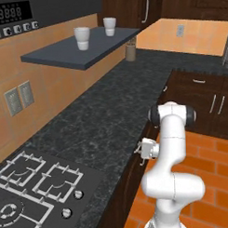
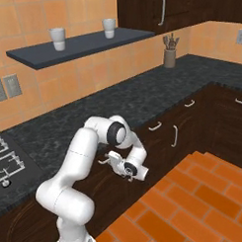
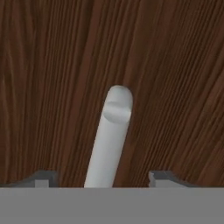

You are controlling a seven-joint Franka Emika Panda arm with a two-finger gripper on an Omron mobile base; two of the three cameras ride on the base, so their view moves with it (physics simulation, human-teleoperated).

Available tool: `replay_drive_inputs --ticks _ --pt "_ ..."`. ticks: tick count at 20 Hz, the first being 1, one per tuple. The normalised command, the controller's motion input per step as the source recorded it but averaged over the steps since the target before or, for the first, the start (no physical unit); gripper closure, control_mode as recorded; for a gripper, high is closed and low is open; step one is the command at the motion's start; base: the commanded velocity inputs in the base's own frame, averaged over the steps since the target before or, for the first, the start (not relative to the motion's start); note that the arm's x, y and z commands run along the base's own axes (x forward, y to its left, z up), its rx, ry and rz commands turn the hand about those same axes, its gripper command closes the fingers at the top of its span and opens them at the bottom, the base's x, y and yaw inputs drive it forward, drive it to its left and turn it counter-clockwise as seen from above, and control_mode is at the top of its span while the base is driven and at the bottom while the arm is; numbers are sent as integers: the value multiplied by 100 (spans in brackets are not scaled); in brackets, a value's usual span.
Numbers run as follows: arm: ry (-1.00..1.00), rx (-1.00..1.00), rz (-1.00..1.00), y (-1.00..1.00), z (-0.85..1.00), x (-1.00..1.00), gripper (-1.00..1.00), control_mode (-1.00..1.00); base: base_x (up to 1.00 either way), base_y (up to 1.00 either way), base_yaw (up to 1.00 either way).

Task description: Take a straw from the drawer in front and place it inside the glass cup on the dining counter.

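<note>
Currently the gripper faces a dark wooden drawer front at very close range, with its two fingertips standing apart on either side of the pale metal handle. The jaws are spread wider than the handle and neither fingertip touches it in the hand view, so nothing is gripped at this moment; whether the jaws are closing cannot be read from the pictures. The handle runs as a rounded bar from between the fingertips away toward the middle of the hand view, leaning slightly to one side, so its long axis lies roughly along the gap rather than squarely across it. From the right base view, the gripper sits low against the cabinet face just under the edge of the black worktop, with the arm folded down toward it; from the left base view, the gripper is pressed close to the same cabinet edge. The drawer is shut, so the straw is presumably hidden inside it. The governing relation is handle between fingers: the jaws need to close on the bar before a straight pull outward, away from the cabinet face, can open the drawer. A loose grip would probably let the rounded bar slip.
</note>
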Motion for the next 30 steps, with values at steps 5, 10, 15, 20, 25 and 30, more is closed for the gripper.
replay_drive_inputs --ticks 5,10,15,20,25,30 --pt "2 -2 -1 25 -10 -1 100 -100 0 0 0" --pt "0 0 -6 -57 0 -73 100 -100 0 0 0" --pt "0 1 -7 -99 0 -96 100 -100 0 0 0" --pt "6 0 -7 -100 0 -86 100 -100 0 0 0" --pt "12 0 -6 -100 0 -70 100 -100 0 0 0" --pt "18 -1 -7 -73 0 -56 -100 -100 0 0 0"
